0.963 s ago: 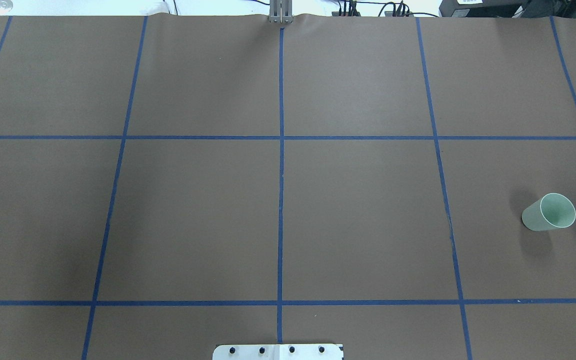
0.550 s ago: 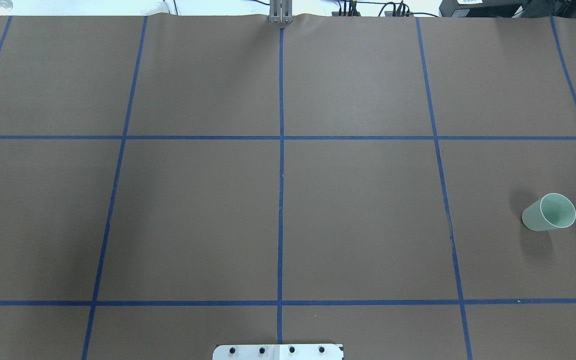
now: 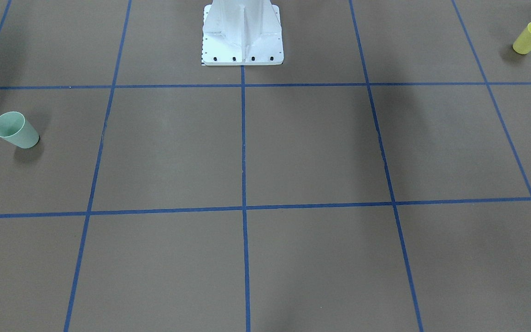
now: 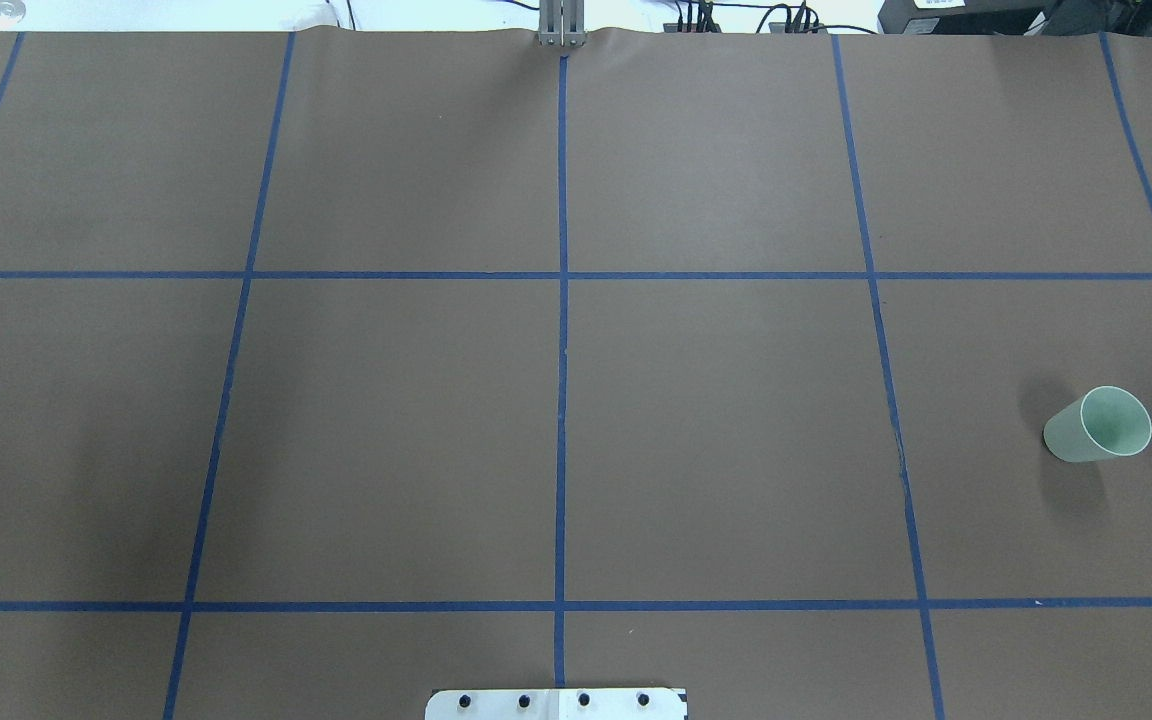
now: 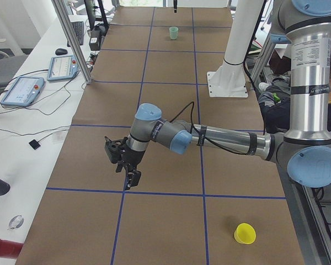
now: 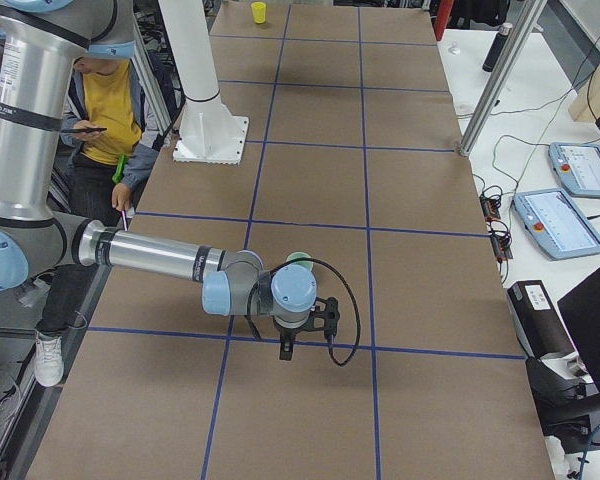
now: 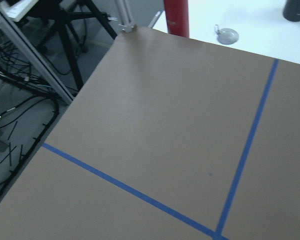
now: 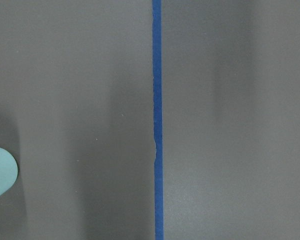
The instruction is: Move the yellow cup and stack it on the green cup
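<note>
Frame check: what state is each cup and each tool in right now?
yellow cup: upright on the table, not held.
green cup: upright, empty, nothing stacked in it.
left tool: clear of the yellow cup; open.
right tool: open.

Two silver-and-blue arms on one white pedestal (image 3: 242,32).
The left arm (image 5: 226,138) and right arm (image 6: 150,255) share silver tube links, grey joint housings and round pale-blue caps. A thin black cable (image 6: 357,320) loops past each wrist toward the black left pincer (image 5: 132,179) and right pincer (image 6: 285,350). The pedestal flares into a foot plate with dark screws (image 3: 234,59) along its 6 o'clock edge.
</note>
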Available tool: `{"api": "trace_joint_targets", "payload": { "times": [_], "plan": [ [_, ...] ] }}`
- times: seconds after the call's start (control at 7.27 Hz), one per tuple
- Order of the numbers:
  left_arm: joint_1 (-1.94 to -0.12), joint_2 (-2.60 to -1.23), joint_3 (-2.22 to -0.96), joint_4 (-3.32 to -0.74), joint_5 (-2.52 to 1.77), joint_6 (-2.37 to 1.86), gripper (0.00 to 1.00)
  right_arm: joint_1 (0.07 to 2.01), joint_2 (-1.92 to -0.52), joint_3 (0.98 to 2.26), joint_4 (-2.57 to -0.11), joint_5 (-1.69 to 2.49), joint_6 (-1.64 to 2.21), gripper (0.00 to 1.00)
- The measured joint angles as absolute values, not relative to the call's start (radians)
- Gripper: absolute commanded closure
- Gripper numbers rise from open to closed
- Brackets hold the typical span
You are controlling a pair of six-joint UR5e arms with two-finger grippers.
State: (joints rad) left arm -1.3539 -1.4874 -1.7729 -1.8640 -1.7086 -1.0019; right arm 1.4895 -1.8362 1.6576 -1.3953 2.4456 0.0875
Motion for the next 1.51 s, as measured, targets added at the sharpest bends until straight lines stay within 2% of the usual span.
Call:
{"api": "trace_joint_targets", "payload": {
  "times": [0.28, 0.69, 1.1, 1.51],
  "plan": [
    [-1.266, -1.483, -1.778, -1.689, -1.49, -1.208, 0.0, 1.489, -1.836, 1.64, -1.394, 2.445, 0.087, 0.0],
    [-1.241, -1.473, -1.791, -1.309, -1.321, -1.489, 0.0, 1.49, -1.836, 1.624, -1.391, 2.44, 0.088, 0.0],
    [-1.222, -1.378, -1.788, -1.05, -1.359, -1.726, 0.0, 1.49, -1.835, 1.61, -1.391, 2.437, 0.088, 0.0],
    [-1.077, -1.36, -1.773, -0.898, -1.551, -2.039, 0.0, 1.49, -1.833, 1.597, -1.393, 2.435, 0.089, 0.0]
  ]
}}
